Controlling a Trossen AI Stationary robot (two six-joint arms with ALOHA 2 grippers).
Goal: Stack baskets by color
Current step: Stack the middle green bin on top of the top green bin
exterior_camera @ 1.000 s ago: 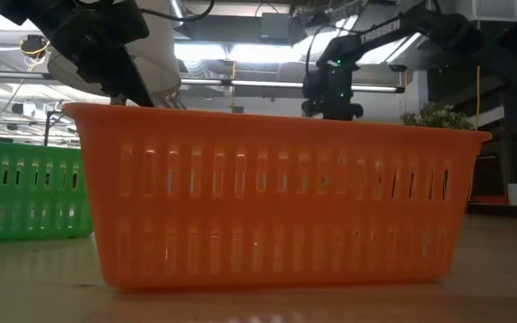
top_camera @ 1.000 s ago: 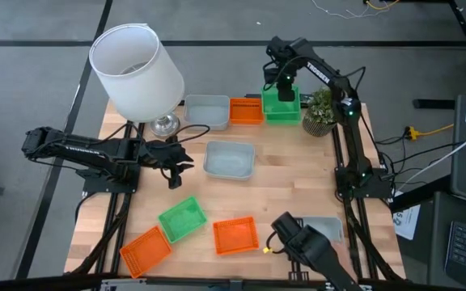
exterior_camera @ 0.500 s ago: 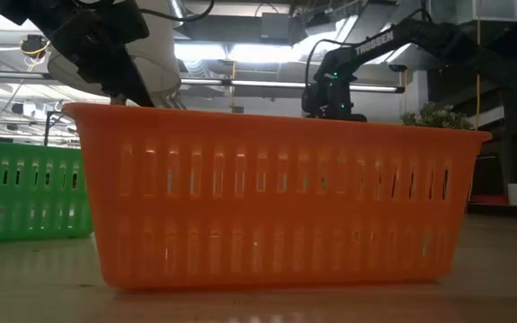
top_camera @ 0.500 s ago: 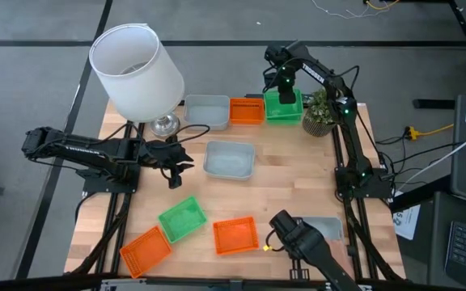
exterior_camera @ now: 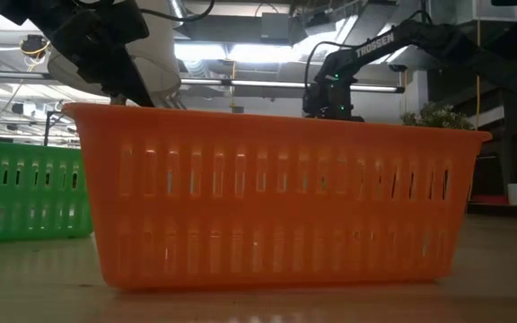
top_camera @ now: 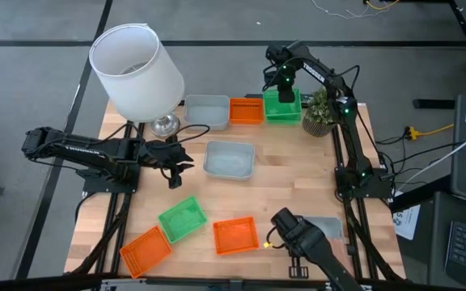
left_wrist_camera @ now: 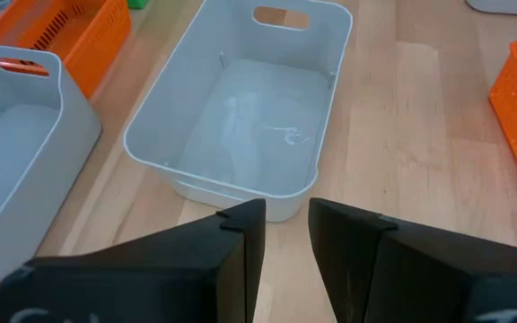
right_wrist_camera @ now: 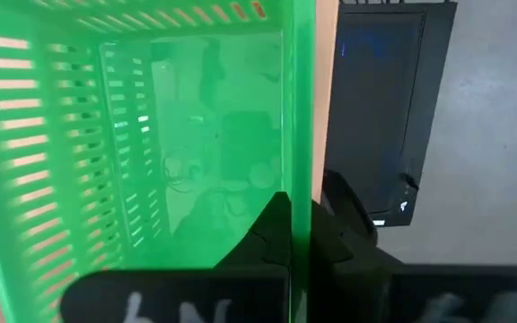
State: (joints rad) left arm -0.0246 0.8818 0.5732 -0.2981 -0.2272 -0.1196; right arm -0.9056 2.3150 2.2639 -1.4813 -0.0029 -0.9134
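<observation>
At the table's far edge my right gripper (top_camera: 282, 83) is shut on a green basket (top_camera: 281, 106) standing beside an orange one (top_camera: 246, 111) and a grey one (top_camera: 206, 108). My left gripper (top_camera: 183, 162) hovers open at the left, its fingers pointing at a grey basket (left_wrist_camera: 240, 108) in the table's middle. Near the front edge lie a green basket (top_camera: 183, 218), two orange ones (top_camera: 235, 234) (top_camera: 146, 249) and a grey one (top_camera: 328, 226), partly hidden. My right gripper pinches the green basket's wall on the far side (right_wrist_camera: 301, 108) near its rim. One finger (right_wrist_camera: 263, 233) is inside the basket and the other outside. The fingers point down from above. Whether the basket rests on the table I cannot tell.
A large white lampshade (top_camera: 136, 71) stands at the far left corner, and a small potted plant (top_camera: 320, 111) stands right of the green basket. A dark camera arm (top_camera: 306, 242) reaches in over the near edge. Bare wood lies between the middle grey basket and the plant.
My right gripper has sunk a little with the green basket at the far edge, still shut on its wall.
</observation>
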